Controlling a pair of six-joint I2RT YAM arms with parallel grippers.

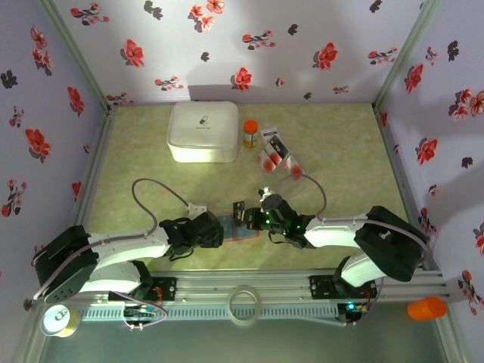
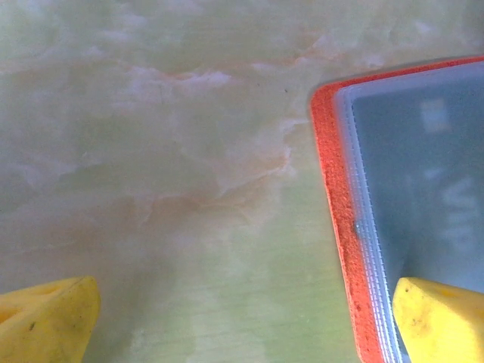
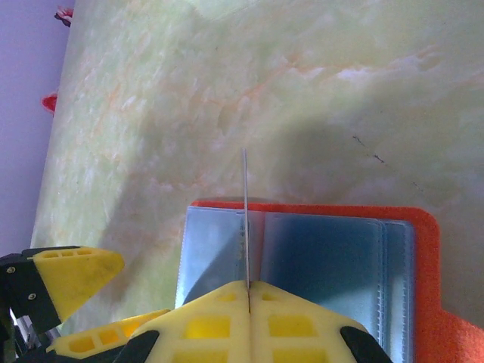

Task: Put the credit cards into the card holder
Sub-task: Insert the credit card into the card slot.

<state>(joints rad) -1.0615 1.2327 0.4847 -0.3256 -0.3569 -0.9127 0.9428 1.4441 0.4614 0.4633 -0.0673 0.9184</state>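
The card holder (image 1: 240, 229) lies open on the green table between my two grippers, orange-red outside with light blue sleeves (image 3: 325, 261) inside. My right gripper (image 3: 248, 286) is shut on one of the credit cards (image 3: 245, 215), held upright and edge-on right above the holder's left sleeves. From above, that card (image 1: 239, 207) is a dark sliver at the right gripper (image 1: 252, 216). My left gripper (image 2: 242, 325) is open at the holder's left edge (image 2: 336, 189). One yellow fingertip (image 2: 439, 318) is over the sleeve, the other over bare table. Several more credit cards (image 1: 274, 150) lie behind.
A big white rounded box (image 1: 203, 131) and a small orange-capped bottle (image 1: 250, 133) stand at the back. A tape ring (image 1: 245, 305) lies on the front rail. Flowered walls close in the table on three sides.
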